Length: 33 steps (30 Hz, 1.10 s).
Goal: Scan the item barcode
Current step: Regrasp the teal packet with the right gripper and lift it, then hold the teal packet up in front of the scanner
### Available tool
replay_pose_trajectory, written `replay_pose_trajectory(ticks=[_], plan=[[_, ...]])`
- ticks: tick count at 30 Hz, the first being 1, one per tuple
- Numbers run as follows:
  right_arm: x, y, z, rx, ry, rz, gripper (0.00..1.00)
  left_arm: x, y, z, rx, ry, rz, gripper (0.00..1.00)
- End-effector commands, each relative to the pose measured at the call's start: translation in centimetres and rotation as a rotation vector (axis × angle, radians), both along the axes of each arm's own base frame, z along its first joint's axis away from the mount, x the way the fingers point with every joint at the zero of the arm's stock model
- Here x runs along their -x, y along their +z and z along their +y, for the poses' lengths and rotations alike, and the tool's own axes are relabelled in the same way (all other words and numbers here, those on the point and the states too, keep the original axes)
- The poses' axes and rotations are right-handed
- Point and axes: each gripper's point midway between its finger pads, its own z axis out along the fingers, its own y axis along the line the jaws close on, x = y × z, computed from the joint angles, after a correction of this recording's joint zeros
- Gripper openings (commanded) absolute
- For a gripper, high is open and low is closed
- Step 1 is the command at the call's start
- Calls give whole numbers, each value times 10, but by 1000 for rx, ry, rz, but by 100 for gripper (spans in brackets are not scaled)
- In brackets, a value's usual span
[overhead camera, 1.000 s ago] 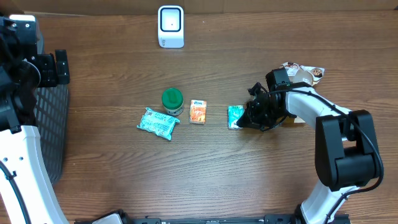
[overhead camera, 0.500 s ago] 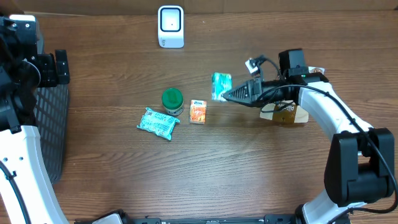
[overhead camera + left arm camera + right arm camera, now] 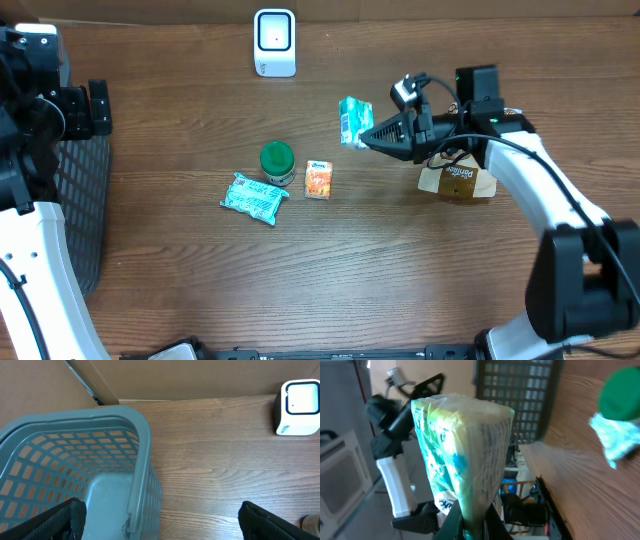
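Note:
My right gripper (image 3: 369,132) is shut on a green snack packet (image 3: 353,119) and holds it in the air over the middle of the table, to the right of and nearer than the white barcode scanner (image 3: 275,42). In the right wrist view the packet (image 3: 465,450) stands upright, its bottom edge pinched between the jaws of the right gripper (image 3: 472,527). My left gripper (image 3: 160,522) is open and holds nothing. It hangs over the rim of the grey basket (image 3: 135,460), with the scanner (image 3: 298,407) at the far right of the left wrist view.
A green-lidded jar (image 3: 277,162), an orange packet (image 3: 318,180) and a teal packet (image 3: 254,197) lie mid-table. A brown pouch (image 3: 460,181) sits under the right arm. The basket (image 3: 85,210) stands at the left edge.
The right gripper has lifted the green packet off the table and carried it up and to the left, toward the scanner side. The left arm has not moved.

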Motion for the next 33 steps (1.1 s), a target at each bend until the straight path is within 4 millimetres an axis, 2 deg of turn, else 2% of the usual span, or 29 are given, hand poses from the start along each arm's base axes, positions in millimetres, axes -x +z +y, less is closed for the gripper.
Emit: replay_pose_trajectory(ticks=[1,4,8,12,17,24,26,33], plan=[[21,74,-3,-43,26,-138,4,-1,9,0,-18,-14,-19,99],[37,111,-5,-51,27,-242,4,-1,9,0,-18,-14,-19,99],[49,139,-6,-57,30,-326,4,-1,9,0,-18,-14,-19,100],[49,143,-6,-57,25,-352,4,-1,9,0,-18,-14,-19,99],[36,141,-4,-40,-30,-387,4,-1,9,0,-18,-14,-19,100],[14,165,6,-75,-25,-471,4,-1,9,0,-18,-14,-19,100],[8,161,11,-77,1,-461,4,-1,9,0,-18,-14,-19,100],[-28,115,34,-63,-13,-311,4,-1,9,0,-18,-14,-19,99]])
